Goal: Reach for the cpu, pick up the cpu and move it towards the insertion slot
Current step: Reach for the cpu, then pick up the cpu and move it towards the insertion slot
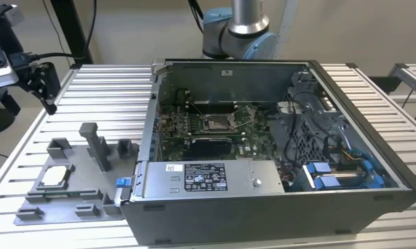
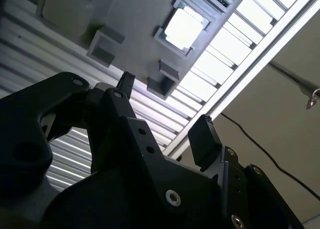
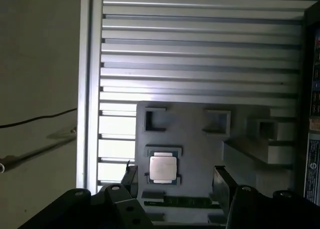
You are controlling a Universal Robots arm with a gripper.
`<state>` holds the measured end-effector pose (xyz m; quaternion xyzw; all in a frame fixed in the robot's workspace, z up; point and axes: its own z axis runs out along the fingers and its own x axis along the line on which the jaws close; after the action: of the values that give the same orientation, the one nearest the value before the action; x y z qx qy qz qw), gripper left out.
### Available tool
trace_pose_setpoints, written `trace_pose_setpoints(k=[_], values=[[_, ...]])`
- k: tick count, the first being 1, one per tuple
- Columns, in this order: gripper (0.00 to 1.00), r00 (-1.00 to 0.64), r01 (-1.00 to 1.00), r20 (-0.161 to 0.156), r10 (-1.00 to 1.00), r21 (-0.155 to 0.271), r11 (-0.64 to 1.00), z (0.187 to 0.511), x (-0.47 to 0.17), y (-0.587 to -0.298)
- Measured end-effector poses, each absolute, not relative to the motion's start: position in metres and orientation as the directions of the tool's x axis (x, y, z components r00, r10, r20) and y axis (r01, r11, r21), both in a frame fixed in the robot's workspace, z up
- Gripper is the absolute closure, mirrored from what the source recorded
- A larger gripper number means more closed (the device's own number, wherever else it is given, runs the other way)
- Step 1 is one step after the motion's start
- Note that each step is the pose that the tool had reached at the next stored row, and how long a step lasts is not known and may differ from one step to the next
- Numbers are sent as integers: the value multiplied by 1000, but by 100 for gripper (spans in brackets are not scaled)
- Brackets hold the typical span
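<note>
End effector [image 3: 172, 169] hangs wide open, empty; cpu [image 3: 163, 168] lies flat, silvery face up, in fixture [image 3: 200, 149].

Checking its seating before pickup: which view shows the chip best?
The first wrist view: the chip faces the camera squarely. The second wrist view shows it washed out; the exterior view, at a slant.

Gap between the gripper [image 3: 173, 169] fingers [image 3: 222, 181] unobstructed, clear air from them to the cpu [image 3: 163, 168], low fixture [image 3: 200, 144] rims close around it, tall grey post [image 3: 255, 156] beyond one finger, computer case [image 3: 311, 114] wall past that.
</note>
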<state>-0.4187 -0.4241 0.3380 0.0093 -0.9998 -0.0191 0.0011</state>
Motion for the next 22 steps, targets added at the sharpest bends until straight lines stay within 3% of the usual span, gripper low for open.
trace_pose_setpoints(k=[22], values=[[0,-1000,-18,4,-18,38,999,312,-419,-424]])
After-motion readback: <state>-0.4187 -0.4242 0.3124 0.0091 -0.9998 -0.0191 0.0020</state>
